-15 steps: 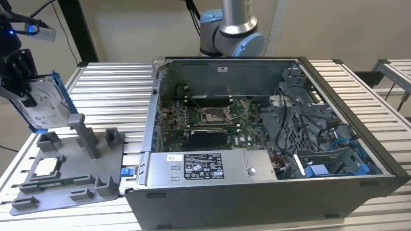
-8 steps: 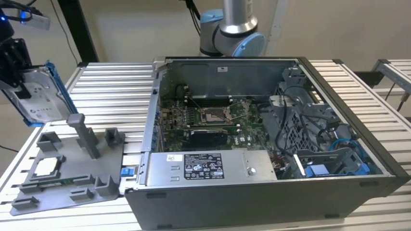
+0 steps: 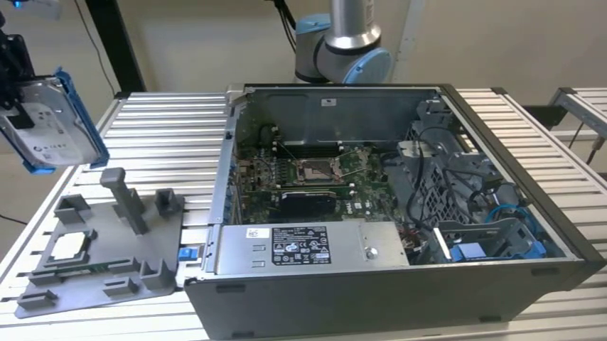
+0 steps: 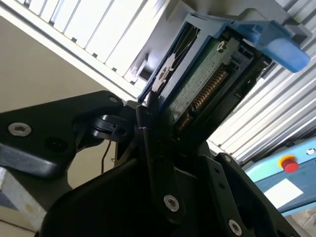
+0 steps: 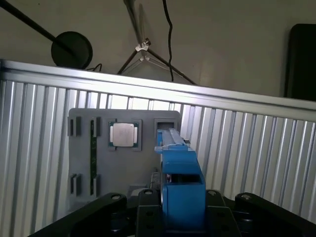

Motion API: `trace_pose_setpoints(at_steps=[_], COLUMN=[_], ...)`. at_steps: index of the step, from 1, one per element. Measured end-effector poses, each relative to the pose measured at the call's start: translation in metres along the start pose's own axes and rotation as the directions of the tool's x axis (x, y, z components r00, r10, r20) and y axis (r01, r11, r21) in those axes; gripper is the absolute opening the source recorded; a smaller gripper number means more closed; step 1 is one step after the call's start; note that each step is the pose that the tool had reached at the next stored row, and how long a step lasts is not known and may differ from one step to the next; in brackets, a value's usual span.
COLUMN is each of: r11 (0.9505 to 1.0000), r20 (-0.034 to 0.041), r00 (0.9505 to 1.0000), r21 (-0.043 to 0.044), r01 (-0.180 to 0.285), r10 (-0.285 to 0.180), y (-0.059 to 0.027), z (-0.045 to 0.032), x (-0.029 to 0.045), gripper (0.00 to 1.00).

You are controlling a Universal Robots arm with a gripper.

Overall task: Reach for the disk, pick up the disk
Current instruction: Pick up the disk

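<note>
**A:** What sits nearest the table's front edge?

**B:** A grey fixture tray, by the front corner on the exterior view's left. 1 small square chip is seated in it. Just beside the tray, an open computer case takes up the middle of the table. A long grey metal box with a sticker lies along the case's front wall.

**A:** And the disk?

**B:** It is in the air, touching nothing on the table. It hangs over the table's edge on the exterior view's left, beyond the tray, tilted with its label face showing.

**A:** Is it held?

**B:** Yes. The gripper is clamped on it. In the second wrist view the black fingers press against the disk beside its green circuit board. In the first wrist view the blue bracket rises out of the gripper, with the tray and chip on the table below.

**A:** What is farthest back?

**B:** The arm's base, at the table's far edge behind the case.
</note>
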State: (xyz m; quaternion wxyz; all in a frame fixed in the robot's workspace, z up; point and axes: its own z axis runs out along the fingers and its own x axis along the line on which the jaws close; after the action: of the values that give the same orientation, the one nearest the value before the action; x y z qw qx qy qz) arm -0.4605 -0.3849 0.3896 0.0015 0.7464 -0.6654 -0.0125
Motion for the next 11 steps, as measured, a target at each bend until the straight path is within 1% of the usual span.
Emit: trace_pose_setpoints(at_steps=[11], r11=[1.0000], r20=[0.0000], r00=[1.0000], r21=[0.0000], r01=[0.000], r10=[0.000], y=[0.0007], z=[-0.0389], x=[-0.0007], gripper=[0.00])
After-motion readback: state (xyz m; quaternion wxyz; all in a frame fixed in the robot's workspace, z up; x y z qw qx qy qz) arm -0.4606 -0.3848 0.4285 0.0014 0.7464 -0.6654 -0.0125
